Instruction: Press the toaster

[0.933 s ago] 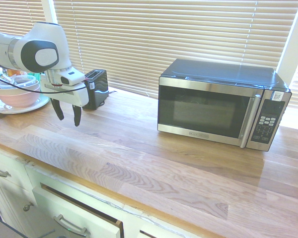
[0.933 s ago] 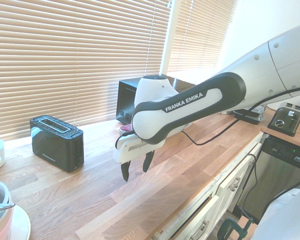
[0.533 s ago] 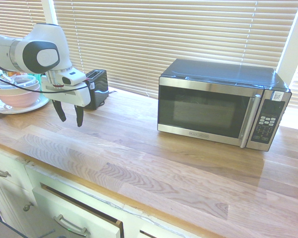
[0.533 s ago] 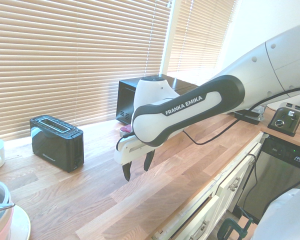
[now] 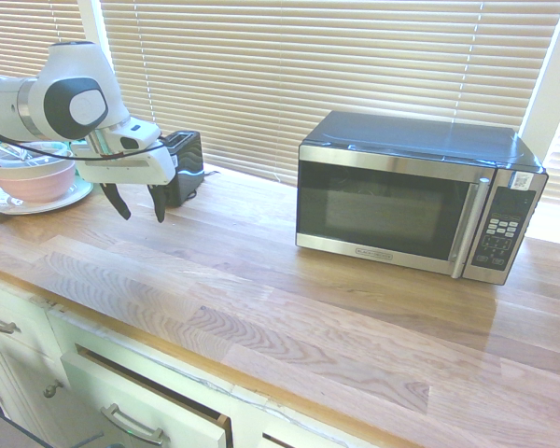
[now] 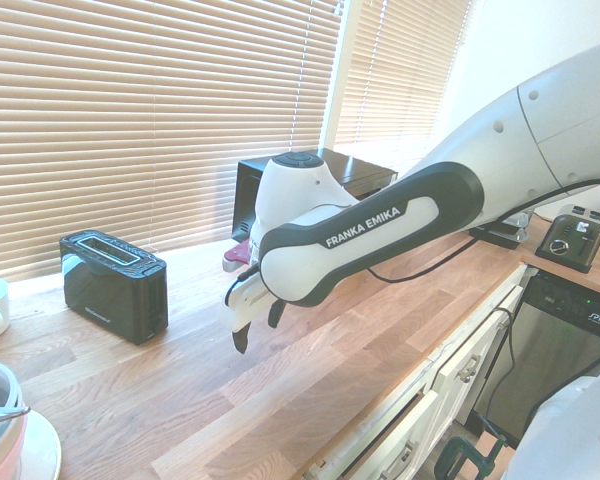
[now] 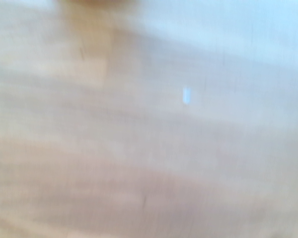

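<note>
My gripper (image 5: 138,203) hangs above the wooden countertop (image 5: 289,289) with its two dark fingers (image 5: 158,204) spread apart and pointing down, holding nothing; in the second exterior view the same gripper (image 6: 257,328) shows clear of the wood, with a gap between its tips and the surface. The toaster (image 5: 180,166), a small glossy black box with slots on top, stands near the back edge of the countertop against the window blinds (image 5: 336,65), toward the end of the surface where the dishes sit. In the second exterior view the toaster (image 6: 114,284) is apart from my fingers, with bare wood between us, and I am not touching it. A pink bowl (image 5: 33,179) rests on a white plate (image 5: 51,200) at that same end of the countertop, beyond the toaster from the microwave (image 5: 418,196). The microwave, black and steel with a keypad on its front, sits along the back edge well apart from the toaster, toward the opposite end. My wrist view is blurred and shows only pale wood grain (image 7: 139,148) with a small white fleck (image 7: 186,95) that I cannot identify. White drawer fronts (image 5: 140,397) run below the front edge of the countertop.
</note>
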Available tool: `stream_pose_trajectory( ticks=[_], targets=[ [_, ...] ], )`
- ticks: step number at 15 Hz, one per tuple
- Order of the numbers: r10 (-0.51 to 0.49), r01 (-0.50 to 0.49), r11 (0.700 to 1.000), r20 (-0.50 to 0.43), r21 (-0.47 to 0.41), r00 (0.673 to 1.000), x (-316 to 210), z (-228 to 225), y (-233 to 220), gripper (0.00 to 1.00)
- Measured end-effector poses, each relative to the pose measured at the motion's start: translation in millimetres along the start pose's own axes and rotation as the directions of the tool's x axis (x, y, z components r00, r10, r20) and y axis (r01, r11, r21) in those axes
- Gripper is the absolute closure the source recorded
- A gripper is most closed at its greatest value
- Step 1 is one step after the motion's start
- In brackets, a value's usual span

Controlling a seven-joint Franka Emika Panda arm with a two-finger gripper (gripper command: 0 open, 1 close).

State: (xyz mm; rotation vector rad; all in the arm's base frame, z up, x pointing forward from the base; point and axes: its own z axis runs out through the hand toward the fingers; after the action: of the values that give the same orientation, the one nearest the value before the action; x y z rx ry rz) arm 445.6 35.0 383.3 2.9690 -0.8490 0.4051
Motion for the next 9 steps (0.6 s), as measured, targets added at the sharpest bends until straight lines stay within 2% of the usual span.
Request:
stream_pose_trajectory(
  ticks=[4,9],
  targets=[
    [-0.094,0.101,0.994,-0.108,0.052,0.99,10,-22,-22,0.0],
    [-0.167,0.183,0.979,-0.162,0.086,0.973,19,-49,-66,0.0]
  ],
)
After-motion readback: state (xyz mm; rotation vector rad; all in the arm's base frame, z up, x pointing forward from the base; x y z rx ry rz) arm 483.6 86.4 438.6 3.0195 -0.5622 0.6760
